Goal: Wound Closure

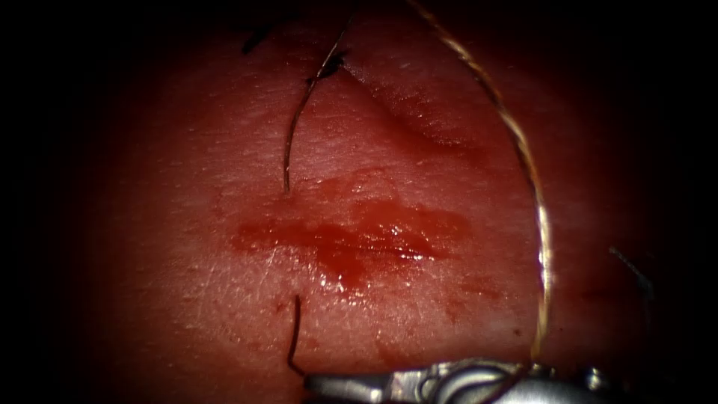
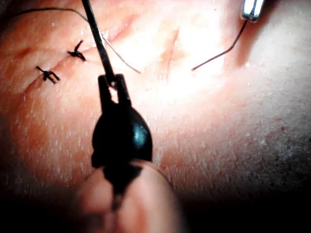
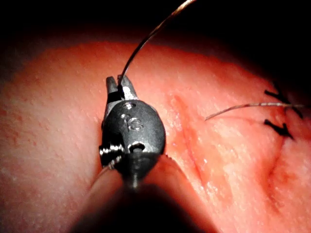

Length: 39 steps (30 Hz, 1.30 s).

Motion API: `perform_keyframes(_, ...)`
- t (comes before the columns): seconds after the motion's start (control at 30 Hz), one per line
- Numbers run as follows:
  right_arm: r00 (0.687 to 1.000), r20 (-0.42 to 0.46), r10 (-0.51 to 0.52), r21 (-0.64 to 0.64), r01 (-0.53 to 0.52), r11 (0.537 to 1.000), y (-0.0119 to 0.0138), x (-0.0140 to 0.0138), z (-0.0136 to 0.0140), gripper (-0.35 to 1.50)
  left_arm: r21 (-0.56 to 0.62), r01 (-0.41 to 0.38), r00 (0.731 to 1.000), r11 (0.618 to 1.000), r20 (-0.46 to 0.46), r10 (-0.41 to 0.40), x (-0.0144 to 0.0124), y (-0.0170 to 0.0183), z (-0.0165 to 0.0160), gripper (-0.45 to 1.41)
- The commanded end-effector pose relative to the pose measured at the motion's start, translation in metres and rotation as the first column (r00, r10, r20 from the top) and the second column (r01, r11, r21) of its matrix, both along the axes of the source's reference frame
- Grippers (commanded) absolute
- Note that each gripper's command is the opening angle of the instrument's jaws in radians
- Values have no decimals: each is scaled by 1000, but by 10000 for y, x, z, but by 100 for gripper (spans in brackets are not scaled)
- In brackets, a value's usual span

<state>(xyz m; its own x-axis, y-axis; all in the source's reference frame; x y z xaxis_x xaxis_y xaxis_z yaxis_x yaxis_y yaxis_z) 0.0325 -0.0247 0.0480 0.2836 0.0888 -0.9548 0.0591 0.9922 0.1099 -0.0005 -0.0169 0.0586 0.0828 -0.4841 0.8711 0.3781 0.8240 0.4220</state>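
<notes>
Clamping thread (image 3: 146,43) in the right tool (image 3: 120,82), jaws closed. Clamping a taut length of it in the left tool (image 2: 111,80) too, jaws likewise closed. Running into the tissue (image 1: 187,224) by the left end of the cut (image 1: 351,243). Cannot tell where the needle lies. Probably working thread for another stitch beyond the two knots (image 2: 77,51); calling next for even, gentle tension.

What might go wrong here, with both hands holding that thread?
Both the left hand and the right hand are shut on thread. Too hard a pull may snap it or tear it through the tissue. Red fluid pools on the tissue and may hide where the thread enters.
</notes>
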Motion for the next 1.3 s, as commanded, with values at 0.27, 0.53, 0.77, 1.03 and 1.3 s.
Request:
perform_keyframes(0.27, 999, 12, -33, -6, 33, 999, -7, 16, -9, -35, 0, -4, 1000, 1000, 2, 4, -7, -1, 5, -45)
perform_keyframes(0.53, 980, -11, -196, 39, 197, 980, -35, 15, -20, -35, 0, -4, 1000, 1000, 2, 4, -8, -1, 4, -45)
perform_keyframes(0.77, 981, -54, -184, 27, 186, 982, -25, 29, -39, 54, 0, -4, 1000, 1000, 2, 4, -8, -2, 4, -45)
perform_keyframes(1.03, 999, 24, -30, -115, 33, 993, 15, 27, 4, 141, 1, -8, 1000, 1000, 2, 8, -8, -2, 4, -45)
perform_keyframes(1.3, 991, 115, 71, -171, -50, 984, 20, 37, 66, 136, 0, -8, 1000, 1000, 4, 8, -10, -2, 5, -45)
